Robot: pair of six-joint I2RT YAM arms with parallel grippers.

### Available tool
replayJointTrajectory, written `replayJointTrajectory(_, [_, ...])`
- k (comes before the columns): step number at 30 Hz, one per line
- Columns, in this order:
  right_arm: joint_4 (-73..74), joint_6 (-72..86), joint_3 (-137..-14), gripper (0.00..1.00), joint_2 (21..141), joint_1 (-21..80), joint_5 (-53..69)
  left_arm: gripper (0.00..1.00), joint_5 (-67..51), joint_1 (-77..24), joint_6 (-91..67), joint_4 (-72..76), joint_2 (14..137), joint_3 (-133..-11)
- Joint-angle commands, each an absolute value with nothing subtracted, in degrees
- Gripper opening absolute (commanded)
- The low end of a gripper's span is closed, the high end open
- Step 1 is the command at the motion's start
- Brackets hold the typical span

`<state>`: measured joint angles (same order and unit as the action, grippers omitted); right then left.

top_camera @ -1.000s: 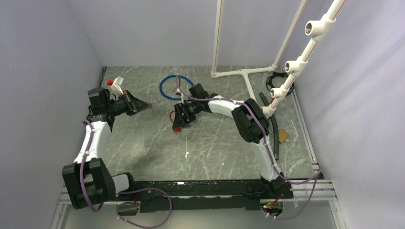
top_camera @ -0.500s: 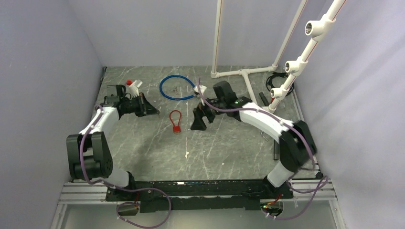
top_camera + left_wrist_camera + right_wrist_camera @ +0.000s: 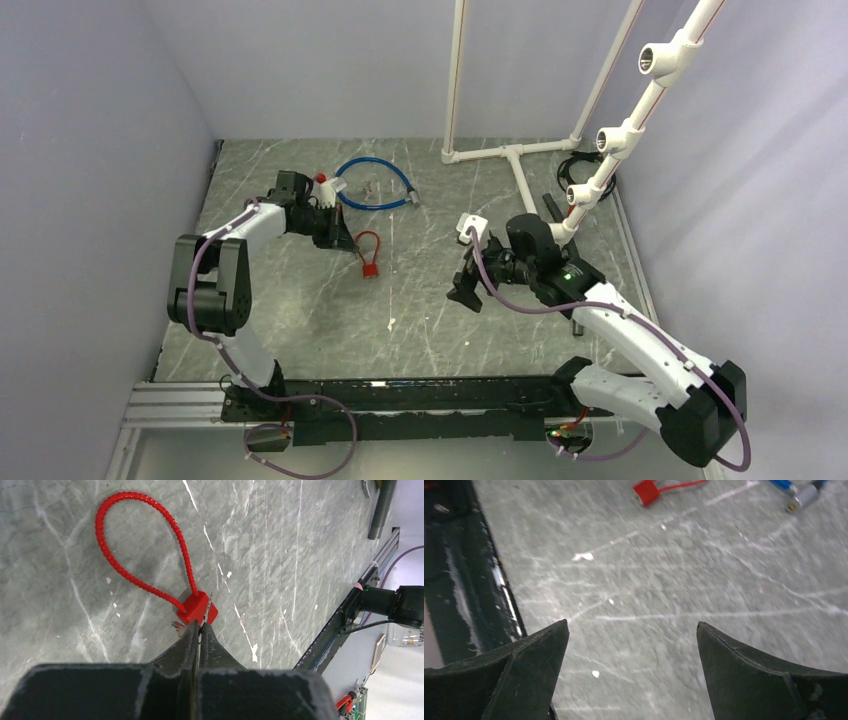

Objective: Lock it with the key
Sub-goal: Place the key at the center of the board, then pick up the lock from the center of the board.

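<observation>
A red padlock with a red cable loop point(image 3: 367, 243) lies flat on the grey table; its body point(image 3: 197, 609) is near my left fingertips. My left gripper point(image 3: 201, 625) is shut on the key point(image 3: 210, 602), a thin silver blade that sticks out between the tips and points toward the lock body. From above, the left gripper point(image 3: 340, 238) sits just left of the lock. My right gripper point(image 3: 468, 290) is open and empty point(image 3: 631, 630), raised over bare table well right of the lock point(image 3: 646, 492).
A blue cable point(image 3: 370, 185) with a metal end plug point(image 3: 413, 200) lies behind the lock. A white pipe frame point(image 3: 510, 155) stands at the back right, with black cables point(image 3: 575, 270) by the right wall. A black rail point(image 3: 420, 395) runs along the front edge.
My left arm has swung in from the far left to the red lock, staying shut. My right arm has pulled back from the lock to the right front.
</observation>
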<state>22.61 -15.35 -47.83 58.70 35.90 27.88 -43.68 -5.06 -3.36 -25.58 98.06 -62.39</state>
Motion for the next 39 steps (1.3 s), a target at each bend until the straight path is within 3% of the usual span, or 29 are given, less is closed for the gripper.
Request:
replayJointTrajectory(1, [28.19,-20.06,-45.84,1.0,54.61,34.6,18.31,0.0,-41.89,-6.77,-0.7,-27.12,100.22,-66.21])
replayJointTrajectory(15, [45.87,-29.14,-48.75,0.99,51.42,27.85,9.81,0.0,-37.66,-10.46,-2.44,-26.91,109.71,-73.06])
replayJointTrajectory(17, [47.41,-30.4,-48.57,0.99,51.19,26.7,8.97,0.09,-37.76,-10.46,-1.9,-28.05,110.92,-73.57])
replayJointTrajectory(20, [50.07,-32.3,-48.57,0.99,51.08,24.48,7.96,0.36,-38.7,-10.46,-1.91,-29.65,111.99,-74.47])
replayJointTrajectory(28, [60.32,-44.12,-49.89,0.96,50.4,19.43,5.18,0.84,-43.16,-10.47,1.35,-27.64,106.71,-73.39])
replayJointTrajectory(31, [62.81,-48.68,-47.35,0.93,48.98,14.92,4.89,0.9,-43.58,-10.46,2.29,-28.5,104.72,-73.54])
replayJointTrajectory(33, [62.84,-51.67,-45.65,0.92,48.98,11.18,4.94,0.99,-43.89,-10.5,2.78,-28.76,103.16,-73.52])
replayJointTrajectory(39, [60.87,-58.53,-45.75,0.87,54.72,-4.17,8.94,0.99,-45.67,-10.48,2.28,-27.79,99.9,-72.97])
